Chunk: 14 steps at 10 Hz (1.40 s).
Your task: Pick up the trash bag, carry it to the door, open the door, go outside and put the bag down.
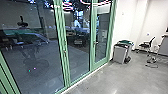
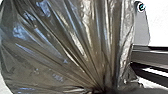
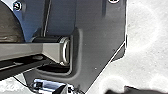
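Observation:
In the left wrist view the dark, shiny trash bag [image 2: 62, 47] hangs full, its folds drawn together at the neck, where my left gripper [image 2: 107, 90] is shut on it. Part of the same bag [image 3: 10, 25] shows beside the robot's jointed bar in the right wrist view. A dark part of my right gripper [image 3: 130, 90] is at that view's edge, apart from the bag. Ahead in the head view, a glass door [image 1: 101, 37] with a green frame stands closed, its handle [image 1: 95, 43] on the left side of the leaf.
Green-framed glass panels [image 1: 32, 57] run along the left. Grey bins [image 1: 120, 53] stand by the white wall just right of the door. Farther right are a black office chair [image 1: 147, 45] and a desk [image 1: 163, 46]. Pale concrete floor [image 1: 112, 80] lies before the glass.

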Motion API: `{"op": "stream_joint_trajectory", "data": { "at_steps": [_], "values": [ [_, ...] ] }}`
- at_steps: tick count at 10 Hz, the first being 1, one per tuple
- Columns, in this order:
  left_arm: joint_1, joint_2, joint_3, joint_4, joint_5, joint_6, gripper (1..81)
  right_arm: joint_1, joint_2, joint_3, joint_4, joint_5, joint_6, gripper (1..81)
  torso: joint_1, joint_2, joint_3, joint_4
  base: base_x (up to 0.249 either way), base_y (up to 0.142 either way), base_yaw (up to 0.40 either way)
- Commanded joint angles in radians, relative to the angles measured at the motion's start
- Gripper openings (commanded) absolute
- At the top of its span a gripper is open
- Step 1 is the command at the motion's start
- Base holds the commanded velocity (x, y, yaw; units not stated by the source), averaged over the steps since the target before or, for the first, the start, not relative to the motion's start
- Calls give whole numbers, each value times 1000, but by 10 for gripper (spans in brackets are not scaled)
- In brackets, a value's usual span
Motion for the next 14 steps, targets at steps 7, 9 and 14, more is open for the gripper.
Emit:
{"op": "stream_joint_trajectory", "data": {
  "at_steps": [7,9,14],
  "values": [
    [-49,-7,1,-5,79,-1,10,41,-7,-3,-10,-57,-5,811,0,0,0,0,140,-79,0],
    [-49,-7,1,-9,78,1,10,37,-7,-6,-12,-57,-5,811,0,0,0,0,140,-78,0],
    [-49,-5,1,-9,78,1,10,37,4,-11,-24,-57,-4,811,0,0,0,0,140,-79,0]
  ]
}}
